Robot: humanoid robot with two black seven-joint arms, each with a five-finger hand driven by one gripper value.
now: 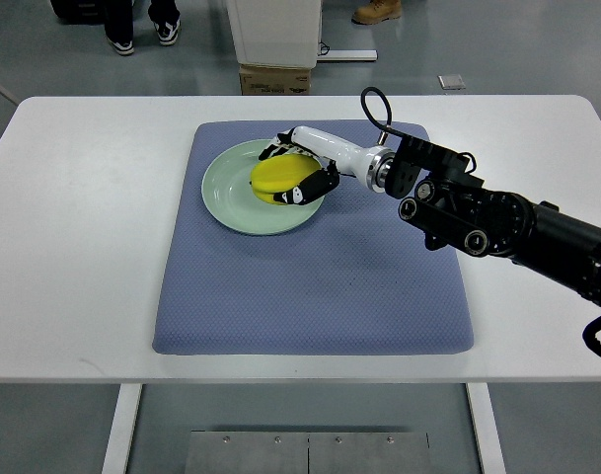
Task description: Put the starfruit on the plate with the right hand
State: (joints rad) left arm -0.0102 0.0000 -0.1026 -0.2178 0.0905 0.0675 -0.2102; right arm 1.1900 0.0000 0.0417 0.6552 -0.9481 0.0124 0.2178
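A yellow starfruit (276, 177) is held in my right hand over the pale green plate (224, 186), toward its right half. My right hand (298, 170) reaches in from the right over the plate, its white palm and black fingers curled around the fruit from above and from the near side. The plate rests on the blue-grey mat (310, 276) near its far left part. My left arm does not show.
The mat lies on a white table (73, 247). A cardboard box (275, 77) and a white cabinet stand on the floor beyond the far edge. A person's shoes (142, 35) show at the top left, another boot at the top.
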